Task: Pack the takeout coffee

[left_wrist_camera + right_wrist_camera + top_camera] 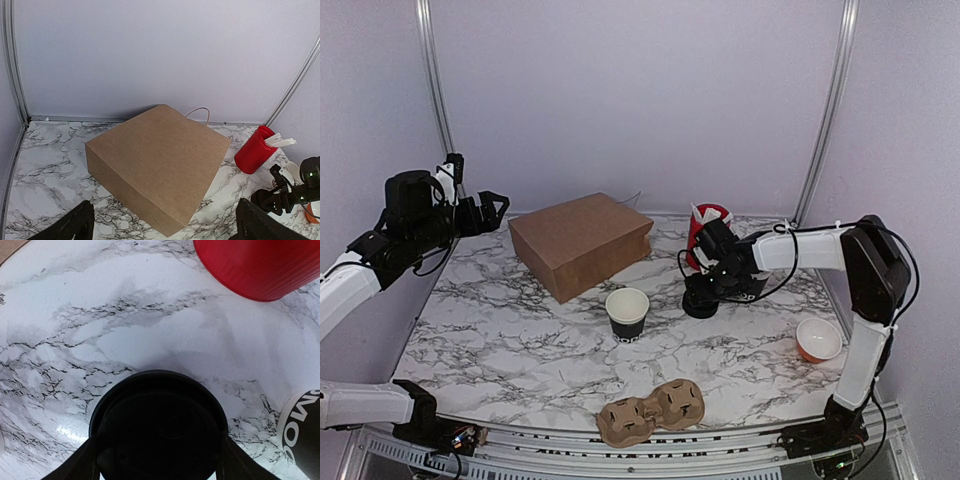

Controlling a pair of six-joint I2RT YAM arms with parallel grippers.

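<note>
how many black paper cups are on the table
2. One open black paper cup stands mid-table, before the brown paper bag; one black paper cup sits by the right gripper, beside the red cylindrical tub.

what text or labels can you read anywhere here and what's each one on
"DOM", roughly: big white letters, tilted and cut off by the frame edge, on a black cup.
White lettering low on the open black cup: too small to read.
Brown bag, red tub, black lid: no text visible.
</note>
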